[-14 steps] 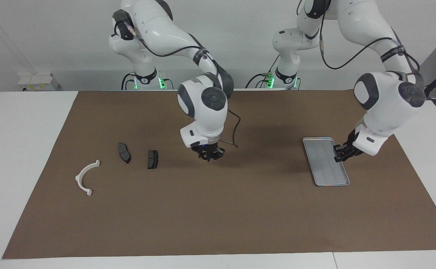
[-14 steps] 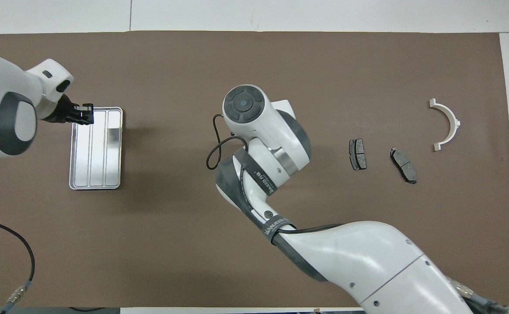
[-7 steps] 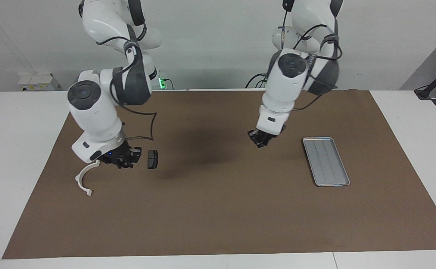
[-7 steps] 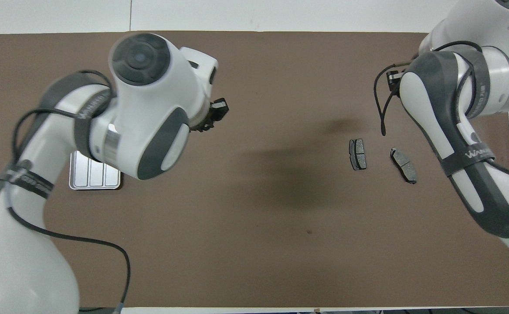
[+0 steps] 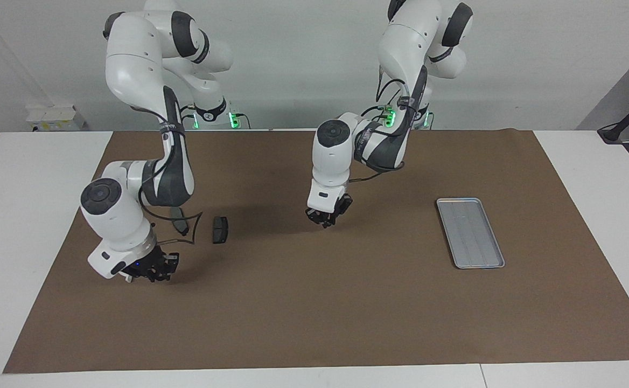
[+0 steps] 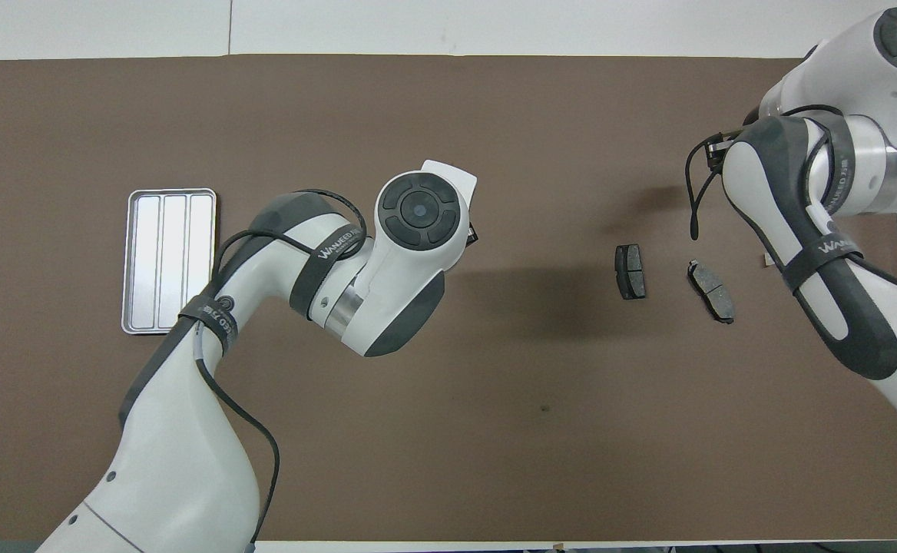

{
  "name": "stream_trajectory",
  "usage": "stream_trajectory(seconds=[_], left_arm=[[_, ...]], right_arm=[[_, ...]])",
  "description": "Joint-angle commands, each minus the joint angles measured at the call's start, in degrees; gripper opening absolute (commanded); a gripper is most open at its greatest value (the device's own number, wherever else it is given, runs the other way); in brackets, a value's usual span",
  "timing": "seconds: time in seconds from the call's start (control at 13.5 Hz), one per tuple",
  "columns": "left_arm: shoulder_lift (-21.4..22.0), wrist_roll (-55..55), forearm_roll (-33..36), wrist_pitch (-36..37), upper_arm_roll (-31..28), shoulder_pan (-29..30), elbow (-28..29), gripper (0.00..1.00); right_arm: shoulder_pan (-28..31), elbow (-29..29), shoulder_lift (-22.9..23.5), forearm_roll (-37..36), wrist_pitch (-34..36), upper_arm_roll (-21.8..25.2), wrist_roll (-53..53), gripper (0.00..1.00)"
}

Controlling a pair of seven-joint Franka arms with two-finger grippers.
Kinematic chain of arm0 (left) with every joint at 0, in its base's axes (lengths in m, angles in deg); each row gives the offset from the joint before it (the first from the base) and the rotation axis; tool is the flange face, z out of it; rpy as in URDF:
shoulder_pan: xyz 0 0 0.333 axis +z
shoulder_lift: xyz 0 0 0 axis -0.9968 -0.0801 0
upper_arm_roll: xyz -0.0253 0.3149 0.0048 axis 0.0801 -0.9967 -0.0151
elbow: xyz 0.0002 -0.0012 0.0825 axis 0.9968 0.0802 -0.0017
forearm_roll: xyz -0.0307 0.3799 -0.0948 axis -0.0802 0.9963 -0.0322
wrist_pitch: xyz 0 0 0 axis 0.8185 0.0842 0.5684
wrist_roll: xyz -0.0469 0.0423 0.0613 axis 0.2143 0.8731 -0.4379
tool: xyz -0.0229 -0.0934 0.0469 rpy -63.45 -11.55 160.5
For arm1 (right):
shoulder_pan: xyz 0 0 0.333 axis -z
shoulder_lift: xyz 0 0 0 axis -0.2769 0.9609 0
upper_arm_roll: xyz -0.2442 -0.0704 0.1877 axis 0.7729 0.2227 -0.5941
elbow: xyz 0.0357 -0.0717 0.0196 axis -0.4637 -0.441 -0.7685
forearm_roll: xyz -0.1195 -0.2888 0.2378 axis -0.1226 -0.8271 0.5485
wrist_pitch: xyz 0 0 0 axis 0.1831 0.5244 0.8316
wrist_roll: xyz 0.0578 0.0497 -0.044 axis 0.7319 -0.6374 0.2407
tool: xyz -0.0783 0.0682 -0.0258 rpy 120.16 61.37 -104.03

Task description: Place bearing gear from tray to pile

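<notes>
The silver tray (image 5: 470, 233) lies on the brown mat toward the left arm's end; its ribbed floor is bare, and it also shows in the overhead view (image 6: 170, 261). No bearing gear shows anywhere. Of the pile, two dark brake pads (image 5: 220, 230) (image 5: 180, 221) lie side by side toward the right arm's end, seen from above too (image 6: 630, 271) (image 6: 711, 290). The white bracket is covered by the right arm; only one end (image 6: 766, 261) shows. My right gripper (image 5: 155, 271) hangs low over the bracket's place. My left gripper (image 5: 327, 217) hangs over the mat's middle.
The brown mat (image 5: 314, 312) covers most of the white table. The right arm's cable loops in front of the brake pad nearer that arm's end. In the overhead view both grippers are hidden under their own wrists.
The right gripper has moved from beside the brake pads to low over the bracket. The left gripper has moved farther from the tray, toward the mat's middle.
</notes>
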Motion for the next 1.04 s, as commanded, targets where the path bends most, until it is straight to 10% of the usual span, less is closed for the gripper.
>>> stream_trajectory(seconds=[0.0, 0.37, 0.44, 0.52, 0.67, 0.96], left_arm=[[2.5, 1.1, 1.8, -5.7, -0.8, -0.4, 7.0, 0.00], [3.0, 1.2, 1.9, -7.8, -0.8, -0.7, 9.5, 0.00], [3.0, 1.2, 2.1, -7.9, -0.8, -0.7, 9.5, 0.00], [3.0, 1.2, 3.1, -8.6, -0.8, -0.7, 9.5, 0.25], [3.0, 1.1, 3.4, -9.4, -0.8, -0.7, 9.4, 0.99], [5.4, -3.1, 5.6, 0.0, -0.8, 1.1, 3.0, 1.00]], right_arm=[[1.3, 0.1, 2.0, 0.4, -3.7, -0.7, 1.0, 0.00], [1.3, -0.1, 2.0, 0.9, -3.7, -0.7, 0.9, 0.08], [1.1, -0.1, 1.9, 1.0, -3.5, -0.7, 0.6, 0.79], [0.8, -0.1, 1.3, 0.8, -3.0, -0.7, 0.4, 1.00], [0.3, 0.1, -1.1, 0.2, 1.1, -0.6, 0.4, 1.00], [-1.2, 0.3, -7.1, 0.1, 9.1, -0.6, 0.4, 1.00]])
